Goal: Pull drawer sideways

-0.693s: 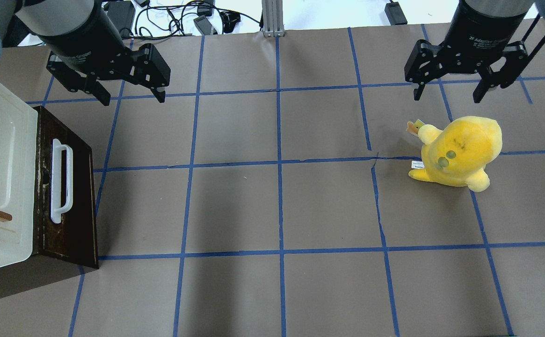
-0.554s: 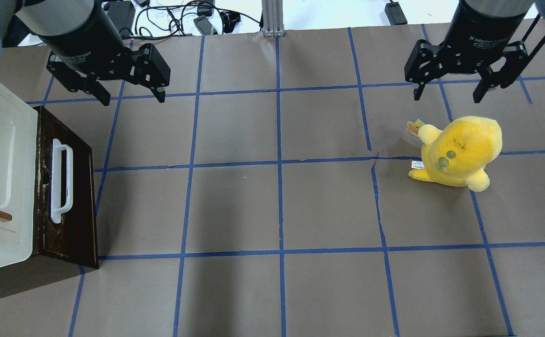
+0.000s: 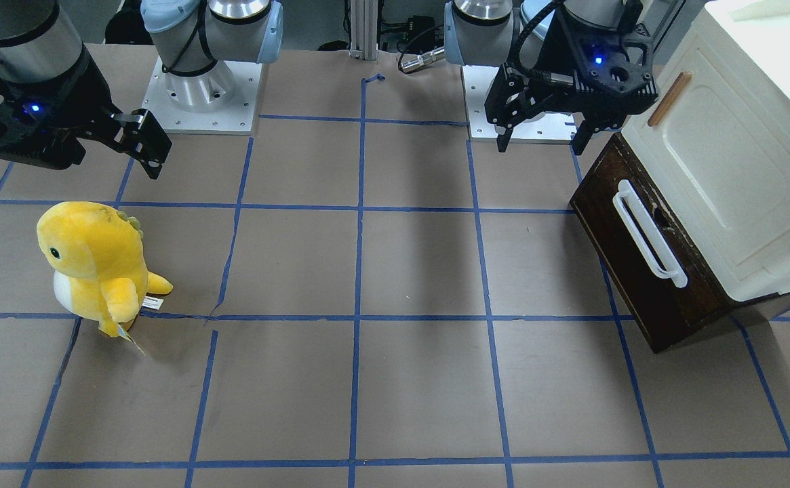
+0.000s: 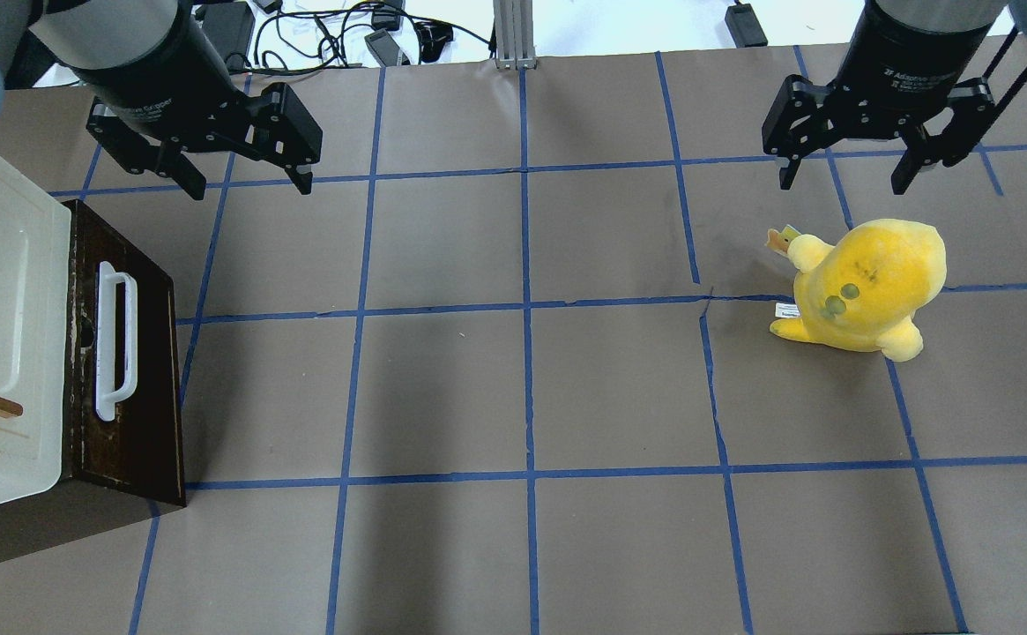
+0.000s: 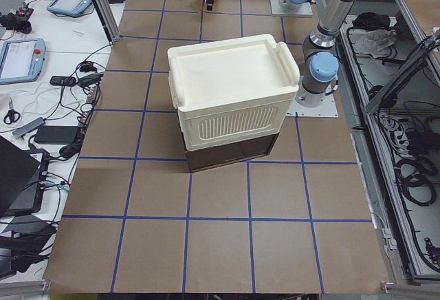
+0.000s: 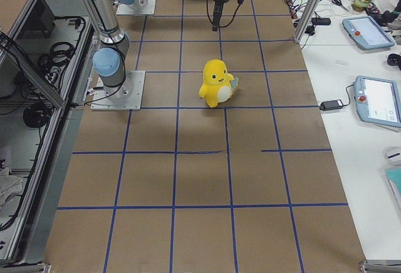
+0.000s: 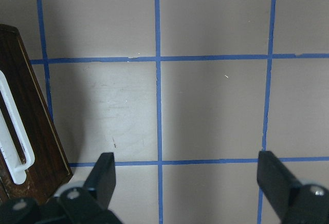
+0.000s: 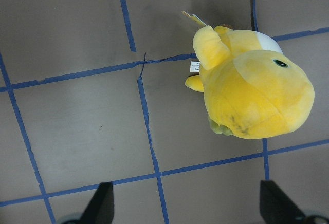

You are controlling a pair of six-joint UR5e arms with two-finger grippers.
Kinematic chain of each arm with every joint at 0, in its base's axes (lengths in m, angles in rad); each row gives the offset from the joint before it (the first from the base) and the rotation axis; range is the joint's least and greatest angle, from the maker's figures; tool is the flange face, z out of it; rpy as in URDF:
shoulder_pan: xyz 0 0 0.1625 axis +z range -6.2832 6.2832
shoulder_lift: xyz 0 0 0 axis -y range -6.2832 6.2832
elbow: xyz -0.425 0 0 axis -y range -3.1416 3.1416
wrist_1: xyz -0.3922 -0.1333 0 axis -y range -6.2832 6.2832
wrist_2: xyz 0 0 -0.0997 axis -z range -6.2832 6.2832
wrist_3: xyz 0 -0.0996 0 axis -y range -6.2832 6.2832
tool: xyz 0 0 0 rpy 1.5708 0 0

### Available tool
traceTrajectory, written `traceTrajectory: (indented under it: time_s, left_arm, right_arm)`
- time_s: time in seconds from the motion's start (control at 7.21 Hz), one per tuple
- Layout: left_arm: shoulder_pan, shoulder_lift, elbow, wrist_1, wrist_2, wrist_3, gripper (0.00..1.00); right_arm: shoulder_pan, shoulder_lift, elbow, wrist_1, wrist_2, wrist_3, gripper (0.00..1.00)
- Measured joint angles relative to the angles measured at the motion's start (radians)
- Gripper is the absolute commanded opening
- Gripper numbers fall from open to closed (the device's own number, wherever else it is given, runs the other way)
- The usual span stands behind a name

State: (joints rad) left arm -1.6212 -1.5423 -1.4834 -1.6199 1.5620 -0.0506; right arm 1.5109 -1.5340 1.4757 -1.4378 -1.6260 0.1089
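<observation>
The drawer (image 4: 147,414) has a dark brown wooden front with a long white bar handle (image 4: 116,339). It sits under a cream cabinet at the table's left end and none of its inside shows. It also shows in the front view (image 3: 608,217) and at the left edge of the left wrist view (image 7: 36,126). My left gripper (image 4: 249,187) is open and empty. It hangs above the table beyond the drawer's far end, apart from the handle (image 3: 649,234). My right gripper (image 4: 842,183) is open and empty at the far right.
The cream cabinet (image 4: 2,335) has a door with a slim wooden handle (image 3: 668,99) and stands over the drawer. A yellow plush toy (image 4: 866,282) stands under the right gripper, also in the right wrist view (image 8: 252,90). Blue tape lines grid the brown table (image 4: 522,397).
The left arm has not moved. The drawer, the plush toy and the right gripper have not moved.
</observation>
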Motion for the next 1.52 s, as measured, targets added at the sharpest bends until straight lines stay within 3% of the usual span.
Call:
traceTrajectory:
  time_s: [1.52]
  left_arm:
    - [-0.008,-0.001,-0.002,-0.041,0.002,0.000,1.00]
  right_arm:
    - [0.000,0.000,0.000,-0.001,0.000,0.000,1.00]
